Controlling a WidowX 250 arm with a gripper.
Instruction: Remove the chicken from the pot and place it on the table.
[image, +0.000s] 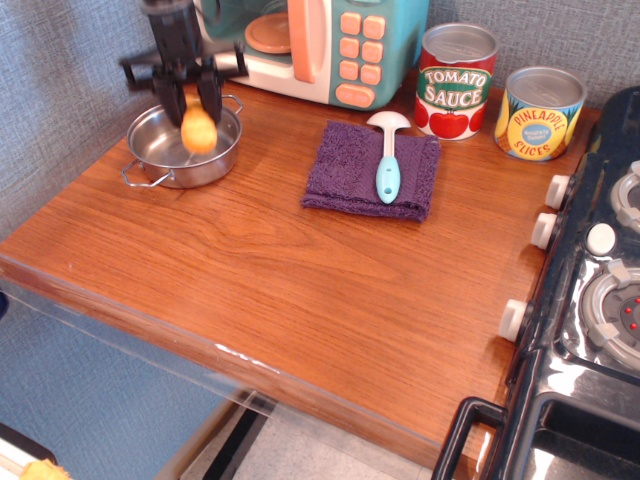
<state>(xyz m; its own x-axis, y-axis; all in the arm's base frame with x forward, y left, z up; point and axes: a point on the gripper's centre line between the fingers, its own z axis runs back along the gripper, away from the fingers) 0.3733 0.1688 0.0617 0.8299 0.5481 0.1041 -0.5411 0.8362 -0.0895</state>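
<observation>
The orange-yellow chicken (199, 129) hangs between the black fingers of my gripper (192, 108), lifted just above the pot (160, 158). The gripper is shut on it, pointing straight down. The pot is a shallow shiny steel pan with wire loop handles at the back left of the brown wood table (300, 290); its inside now shows only a reflection. The arm is slightly blurred.
A purple cloth (350, 175) with a light blue spoon (387, 165) lies right of the pot. A toy microwave (320, 45) stands behind. Tomato sauce can (455, 80) and pineapple can (540, 112) stand at the back right. A black toy stove (590, 300) fills the right side.
</observation>
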